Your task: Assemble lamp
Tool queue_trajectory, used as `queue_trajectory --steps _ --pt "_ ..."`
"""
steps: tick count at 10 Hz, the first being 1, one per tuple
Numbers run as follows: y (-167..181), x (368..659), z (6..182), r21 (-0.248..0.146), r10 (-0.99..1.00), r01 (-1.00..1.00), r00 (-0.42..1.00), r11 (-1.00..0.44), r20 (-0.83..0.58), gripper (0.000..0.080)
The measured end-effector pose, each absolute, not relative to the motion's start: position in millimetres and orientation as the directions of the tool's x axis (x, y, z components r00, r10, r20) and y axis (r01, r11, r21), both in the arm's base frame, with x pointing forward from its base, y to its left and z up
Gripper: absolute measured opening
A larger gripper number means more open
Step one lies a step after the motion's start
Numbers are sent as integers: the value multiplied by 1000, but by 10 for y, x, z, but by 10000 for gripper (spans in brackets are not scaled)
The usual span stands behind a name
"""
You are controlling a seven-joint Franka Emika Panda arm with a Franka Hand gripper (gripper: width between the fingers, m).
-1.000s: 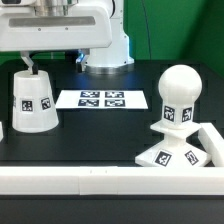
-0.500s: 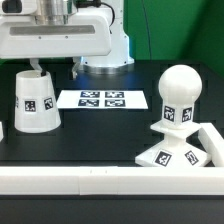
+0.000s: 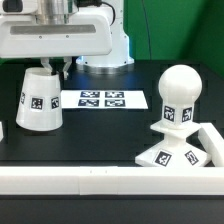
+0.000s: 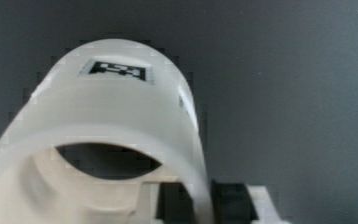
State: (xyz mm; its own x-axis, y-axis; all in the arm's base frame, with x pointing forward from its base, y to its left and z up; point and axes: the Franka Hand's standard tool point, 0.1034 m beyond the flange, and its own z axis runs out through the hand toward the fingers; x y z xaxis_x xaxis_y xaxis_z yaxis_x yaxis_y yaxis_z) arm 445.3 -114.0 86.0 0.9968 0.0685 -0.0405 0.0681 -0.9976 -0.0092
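Three white lamp parts spread across a black table [image 3: 100,140]. Tilted at the exterior view's left, toward that view's right: the tapered shade [image 3: 40,98], narrow top under the gripper [image 3: 52,66], wide end touching the tabletop. Seen from the wrist view: one dark finger [image 4: 229,198] pressed against the shade's [image 4: 114,140] rim beside its round top opening, a square tag on the shade's wall farther out; second finger visible on the rim's other side, so grip on the rim likely but not certain. Standing upright at the exterior view's right, well apart from the shade: round-headed bulb [image 3: 180,95], seated on the stepped square base [image 3: 185,152]. Lying flat between shade and bulb, farther back: the marker board [image 3: 103,99]. Running along the near edge: a white border wall [image 3: 100,180].
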Motion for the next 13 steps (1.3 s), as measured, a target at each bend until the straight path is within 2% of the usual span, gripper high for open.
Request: queue_trajectory --steps 2,3,6,8,9,13 --pt "-1072 4459 891 -16 74 74 996 -997 -47 47" --pt "-970 4475 974 -26 76 75 996 -997 -53 47" --pt "-351 4688 1445 -108 11 0 995 -994 -100 47" --pt "-46 4971 1773 -139 -37 -51 994 -989 -103 47" --pt "20 5074 1860 -136 -56 -68 994 -988 -91 47" --pt "36 5049 1847 -141 -45 -58 994 -988 -97 47"
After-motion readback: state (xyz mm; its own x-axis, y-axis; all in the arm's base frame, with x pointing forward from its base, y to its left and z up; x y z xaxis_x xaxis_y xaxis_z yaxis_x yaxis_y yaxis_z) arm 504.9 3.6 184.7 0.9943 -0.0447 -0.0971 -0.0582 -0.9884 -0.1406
